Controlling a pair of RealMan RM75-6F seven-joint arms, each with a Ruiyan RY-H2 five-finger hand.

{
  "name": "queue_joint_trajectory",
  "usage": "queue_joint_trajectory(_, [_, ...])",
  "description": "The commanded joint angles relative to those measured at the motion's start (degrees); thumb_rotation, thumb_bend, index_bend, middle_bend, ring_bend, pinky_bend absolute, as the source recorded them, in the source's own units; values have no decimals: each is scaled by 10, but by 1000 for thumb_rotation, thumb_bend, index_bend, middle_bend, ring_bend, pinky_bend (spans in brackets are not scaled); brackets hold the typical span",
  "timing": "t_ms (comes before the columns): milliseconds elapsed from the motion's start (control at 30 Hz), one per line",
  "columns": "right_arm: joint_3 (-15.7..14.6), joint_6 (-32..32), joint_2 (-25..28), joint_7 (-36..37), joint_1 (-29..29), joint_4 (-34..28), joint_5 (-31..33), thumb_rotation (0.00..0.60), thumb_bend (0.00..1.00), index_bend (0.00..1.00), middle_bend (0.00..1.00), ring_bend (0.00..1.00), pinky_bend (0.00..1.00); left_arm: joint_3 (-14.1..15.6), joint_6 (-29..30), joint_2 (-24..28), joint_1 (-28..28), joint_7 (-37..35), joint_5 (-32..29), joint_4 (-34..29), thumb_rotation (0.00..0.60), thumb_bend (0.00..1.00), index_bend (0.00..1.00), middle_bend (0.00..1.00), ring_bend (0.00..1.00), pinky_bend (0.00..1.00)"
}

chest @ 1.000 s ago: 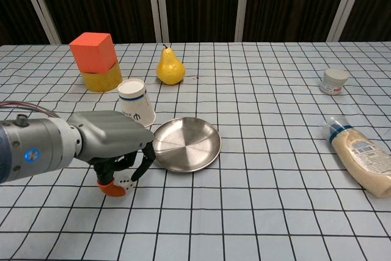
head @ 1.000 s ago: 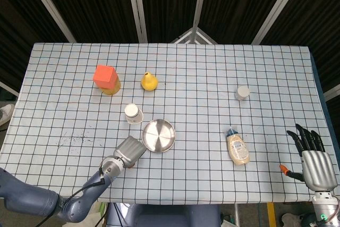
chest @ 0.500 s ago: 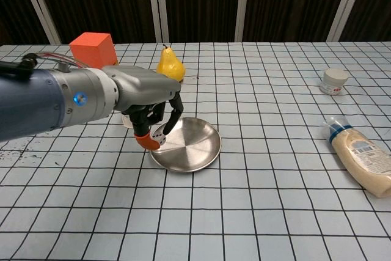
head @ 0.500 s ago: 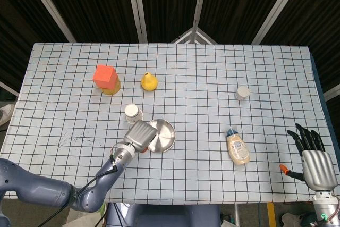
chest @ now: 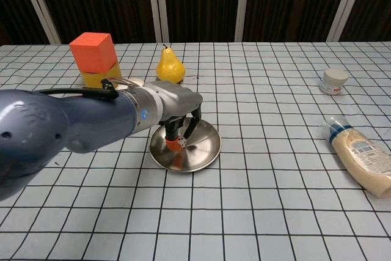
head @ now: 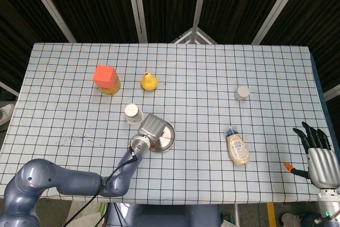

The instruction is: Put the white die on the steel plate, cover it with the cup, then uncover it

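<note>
1. As I scanned from the far left, the orange cube point(chest: 93, 51) sat stacked on a yellow block point(chest: 101, 79), with the yellow pear point(chest: 170, 66) just to its right at the back.
2. The white cup point(head: 133, 113) stood upside down just up and left of the steel plate point(chest: 204, 151), mostly hidden behind my left arm in the chest view.
3. My left hand point(chest: 178, 109) hung over the plate, fingers curled down and pinching the white die point(chest: 181, 144) between its orange-tipped thumb and the dark fingers; I couldn't tell whether the die was touching the plate or just above it.
4. Further right, the sauce bottle point(chest: 360, 156) lay on its side, and the small white jar point(chest: 334, 80) stood well behind it.
5. My right hand point(head: 319, 159) hovered above the table's far right edge, fingers spread apart and holding nothing.
</note>
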Motion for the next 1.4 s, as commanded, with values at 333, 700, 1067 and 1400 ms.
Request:
queue_joint_trajectory(333, [-1, 5, 3, 7, -1, -2, -7, 600, 143, 171, 33, 87, 0, -21, 5, 4, -18, 6, -21, -37, 600, 241, 359, 856, 766, 737])
queue_joint_trajectory(700, [-5, 11, 4, 5, -4, -9, -16, 600, 143, 171, 33, 87, 0, -41, 125, 113, -17, 49, -32, -223, 600, 241, 349, 811, 730, 716])
queue_joint_trajectory(1067, [-7, 8, 5, 4, -4, -11, -15, 600, 143, 171, 33, 87, 0, -4, 200, 243, 63, -17, 58, -318, 600, 198, 366, 390, 497, 649])
queue_joint_trajectory(1400, [-8, 0, 1, -2, 0, -13, -15, 600, 143, 171, 33, 87, 0, 32, 183, 288, 87, -13, 74, -260, 600, 102, 342, 237, 530, 694])
